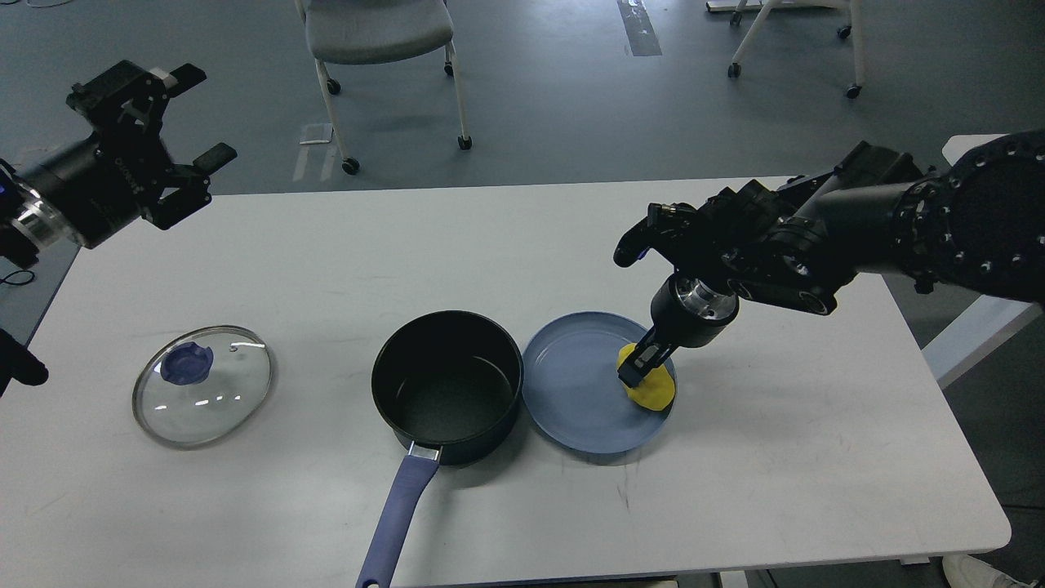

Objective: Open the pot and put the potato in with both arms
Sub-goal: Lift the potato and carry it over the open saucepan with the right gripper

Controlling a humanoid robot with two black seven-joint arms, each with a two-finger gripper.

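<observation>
On plate (571, 408), right gripper (641, 367) half-hides potato (653, 392).

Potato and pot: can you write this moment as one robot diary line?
pot open | lid on table, left | right gripper on potato in plate | left gripper open, raised

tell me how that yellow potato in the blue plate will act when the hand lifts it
The potato looks smooth and rounded, so it may slip or twist between the narrow fingers of the right hand. Being small beside the pot, it is probably light. If it drops, its oval shape could let it roll, though the plate has a raised rim that may stop it.
</observation>
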